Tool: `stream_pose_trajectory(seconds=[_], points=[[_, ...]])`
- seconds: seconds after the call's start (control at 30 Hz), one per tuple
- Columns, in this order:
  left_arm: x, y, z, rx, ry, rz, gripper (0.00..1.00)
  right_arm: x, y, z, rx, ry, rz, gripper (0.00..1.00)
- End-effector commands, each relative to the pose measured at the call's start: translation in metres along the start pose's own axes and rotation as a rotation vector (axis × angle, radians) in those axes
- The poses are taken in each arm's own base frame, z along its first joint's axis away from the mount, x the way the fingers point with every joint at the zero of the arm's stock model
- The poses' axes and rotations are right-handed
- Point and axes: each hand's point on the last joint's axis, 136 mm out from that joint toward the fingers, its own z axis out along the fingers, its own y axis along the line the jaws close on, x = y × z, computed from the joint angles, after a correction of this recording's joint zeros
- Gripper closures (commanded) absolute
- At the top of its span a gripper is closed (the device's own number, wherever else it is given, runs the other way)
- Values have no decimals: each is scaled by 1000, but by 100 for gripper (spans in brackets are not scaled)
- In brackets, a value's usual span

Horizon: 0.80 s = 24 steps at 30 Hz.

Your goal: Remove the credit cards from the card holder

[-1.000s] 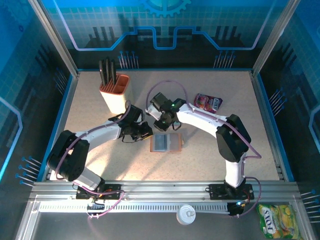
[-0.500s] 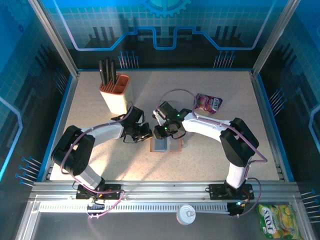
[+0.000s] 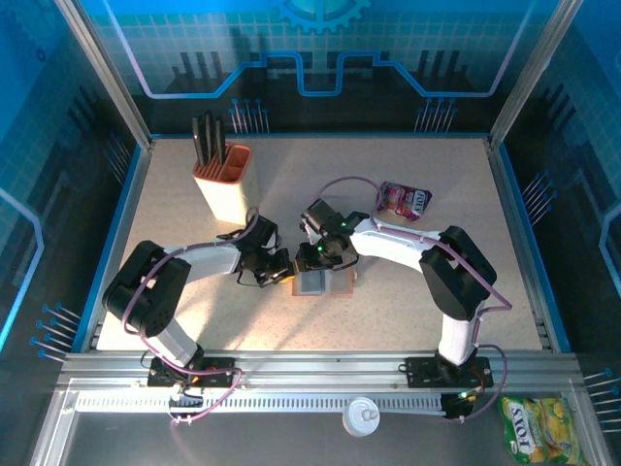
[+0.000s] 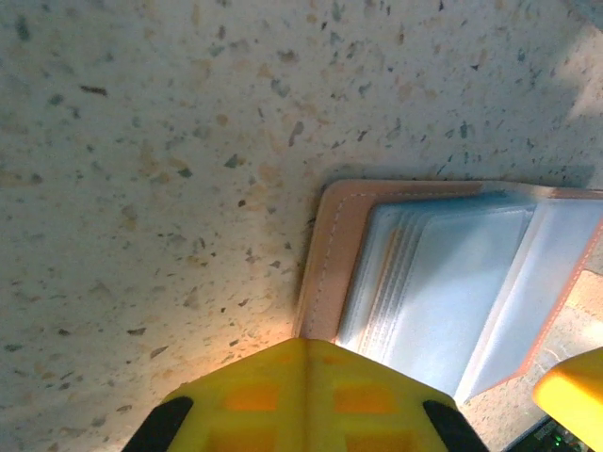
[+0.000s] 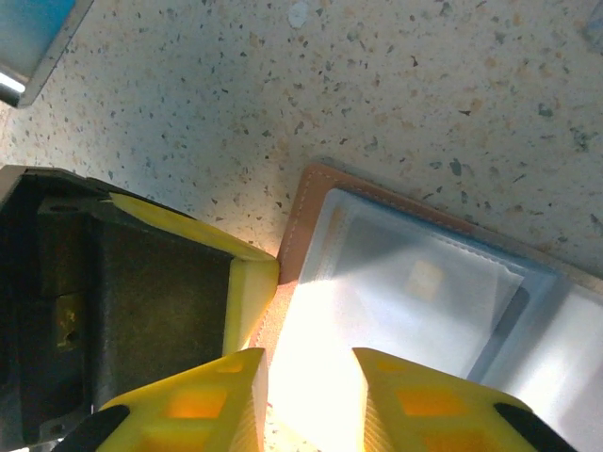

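From above, the card holder [image 3: 323,282] lies open on the counter [image 3: 408,320], the left tool [image 3: 282,273] at its left edge and the right tool [image 3: 321,260] over its far-left corner. The left wrist view shows the left tool closed on nothing, at the leather border. The right wrist view shows the right tool slightly parted above a sleeve where a pale card [image 5: 419,282] seems tucked. I'd say they're steadying and reaching; next comes pinching a card's edge.

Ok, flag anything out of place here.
Two things sit off the table: a yellow snack bag past the near right corner, and a round white lid by the near rail. The wallet lies open and flat.
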Motion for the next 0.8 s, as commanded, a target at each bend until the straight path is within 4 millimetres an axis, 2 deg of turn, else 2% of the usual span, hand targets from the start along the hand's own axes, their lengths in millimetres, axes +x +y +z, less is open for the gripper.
stream_pose_trajectory(seconds=[0.0, 0.3, 0.57, 0.77], points=[[4, 5, 1, 6, 26, -2, 97, 6, -4, 9, -12, 31, 77, 66], [1, 19, -1, -19, 28, -28, 98, 12, -9, 17, 2, 69, 106, 63], [-5, 16, -4, -21, 25, -18, 98, 16, -22, 20, 32, 83, 134, 62], [-11, 6, -10, -5, 19, -12, 98, 15, -32, 11, 42, 69, 155, 62]])
